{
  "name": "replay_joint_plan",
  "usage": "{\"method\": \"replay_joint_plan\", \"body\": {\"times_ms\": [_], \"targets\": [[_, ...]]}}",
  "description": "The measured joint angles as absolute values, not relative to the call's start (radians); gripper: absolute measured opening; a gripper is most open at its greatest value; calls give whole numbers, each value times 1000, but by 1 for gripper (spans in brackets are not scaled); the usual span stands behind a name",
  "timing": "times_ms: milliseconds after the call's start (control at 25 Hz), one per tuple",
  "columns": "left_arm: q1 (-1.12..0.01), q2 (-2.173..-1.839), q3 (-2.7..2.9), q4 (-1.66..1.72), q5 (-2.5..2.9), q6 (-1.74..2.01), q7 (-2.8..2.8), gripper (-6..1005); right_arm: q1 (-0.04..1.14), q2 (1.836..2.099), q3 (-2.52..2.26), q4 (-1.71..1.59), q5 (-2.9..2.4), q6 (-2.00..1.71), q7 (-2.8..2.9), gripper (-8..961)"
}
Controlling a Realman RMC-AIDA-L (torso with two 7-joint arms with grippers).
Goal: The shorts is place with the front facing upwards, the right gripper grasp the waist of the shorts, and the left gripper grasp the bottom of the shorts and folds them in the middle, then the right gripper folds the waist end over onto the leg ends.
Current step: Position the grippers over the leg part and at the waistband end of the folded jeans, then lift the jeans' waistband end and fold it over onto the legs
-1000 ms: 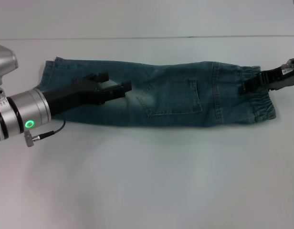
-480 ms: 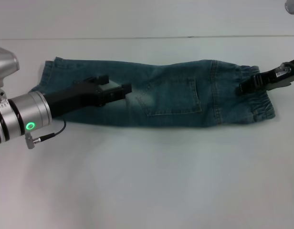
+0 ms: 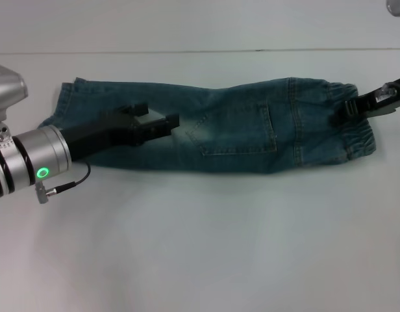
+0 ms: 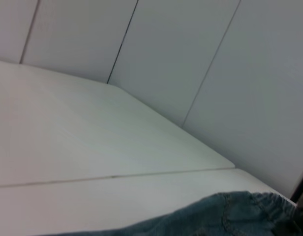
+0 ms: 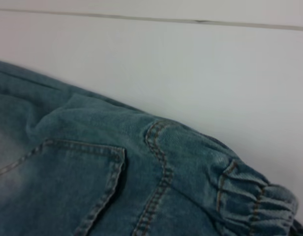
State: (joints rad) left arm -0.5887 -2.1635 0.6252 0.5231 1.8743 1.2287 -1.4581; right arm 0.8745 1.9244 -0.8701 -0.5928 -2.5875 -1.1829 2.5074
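Two grippers partly cut off, left gripper (image 3: 162,125) released over shorts (image 3: 239,130), right gripper (image 3: 353,106) fingers' state indiscernible at waist (image 3: 356,127).

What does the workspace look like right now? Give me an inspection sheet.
Surface: white table, one seam line along the far side.
Job's things: blue denim shorts, folded lengthwise, lying flat; ruffled elastic waist on the robot's right, leg ends on its left.
Clutter: nothing seen.
Grippers: black left gripper over the leg part; black right gripper at the waist.
Cables: thin black cable at left wrist.
Surroundings: pale panelled wall.
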Motion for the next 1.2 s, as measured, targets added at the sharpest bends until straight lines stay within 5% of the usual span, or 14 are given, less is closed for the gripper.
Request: {"method": "replay_joint_plan", "body": {"times_ms": [40,440,1200], "targets": [[-589,-2164,625,519,1861,1225,-1448,926,876,1920,-869,-593,-2582,-1194,2506,120],[-642,-2169,629,437,1802,1132,-1347,923,879,1840,-837,-604,-2497,-1299,2489,75],[-828,-2175,521,13,1214,959,-506,918,897,1764,-748,-688,-2488,-1525,2480,67]]}}
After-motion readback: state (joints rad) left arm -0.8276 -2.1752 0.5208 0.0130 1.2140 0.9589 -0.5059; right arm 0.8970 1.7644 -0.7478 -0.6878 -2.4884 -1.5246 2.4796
